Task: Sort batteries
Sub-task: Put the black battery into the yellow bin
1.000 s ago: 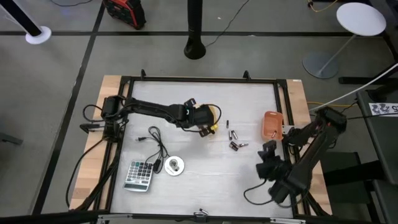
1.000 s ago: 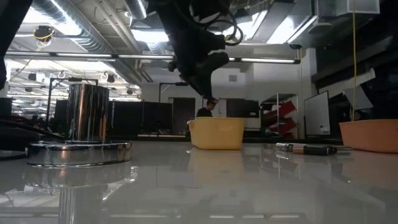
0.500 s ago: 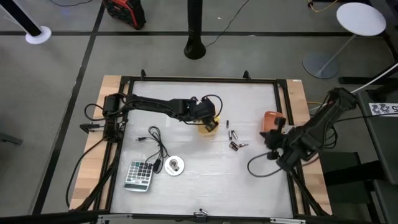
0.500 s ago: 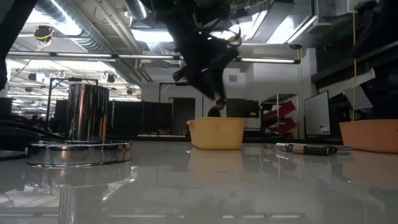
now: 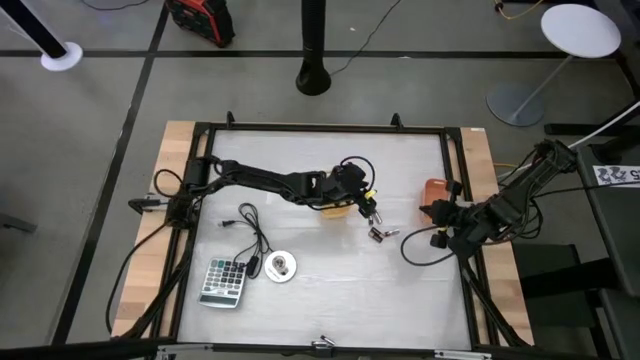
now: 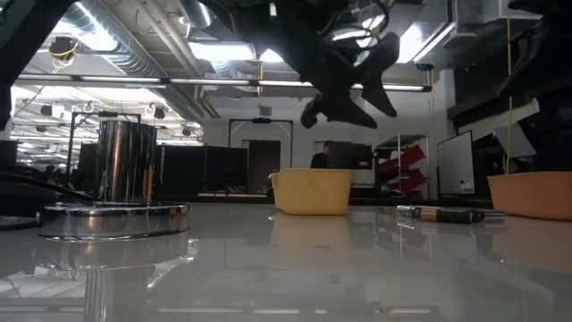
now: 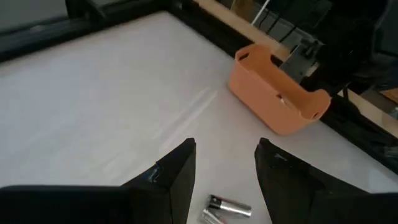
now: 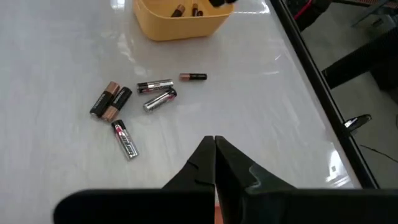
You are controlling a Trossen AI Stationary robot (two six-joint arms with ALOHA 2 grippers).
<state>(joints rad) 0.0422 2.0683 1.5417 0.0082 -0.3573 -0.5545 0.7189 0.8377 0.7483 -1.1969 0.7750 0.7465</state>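
We see the left end effector (image 5: 370,207) partly open w/ nothing between its fingers, hovering over the loose batteries (image 8: 134,99) on the white bench (image 5: 320,290), just beside the yellow tub (image 8: 177,18), which holds two more cells. The right end effector (image 8: 214,152) is pressed together, empty, by the orange tub (image 7: 277,96) at the bench's right edge.

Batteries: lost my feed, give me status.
Left gripper open, empty, above loose batteries beside yellow bin. Right gripper shut, empty, near orange bin. Nothing in the way.
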